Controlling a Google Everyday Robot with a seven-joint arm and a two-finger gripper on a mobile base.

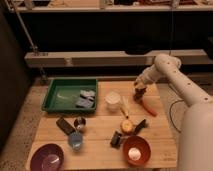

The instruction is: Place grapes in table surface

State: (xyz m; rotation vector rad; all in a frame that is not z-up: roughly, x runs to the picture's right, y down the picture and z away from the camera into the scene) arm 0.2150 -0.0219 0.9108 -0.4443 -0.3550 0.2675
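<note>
One dark bunch, the grapes (139, 95), sits at the far right of the table surface (102, 127), right under the gripper (139, 90). Fingers are opening around it, though can't tell if it's lifted or resting. Orange carrot (148, 107) lies just beside, toward the front. White cup (113, 100) to the left, green tray (70, 94) further left. Red bowl (136, 150) and purple bowl (47, 157) near front edge.

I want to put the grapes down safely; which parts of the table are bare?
Gripper hangs by the carrot at the table back right. Bare: centre front between the purple bowl and orange bowl; right front corner. Crowded: the middle.
</note>
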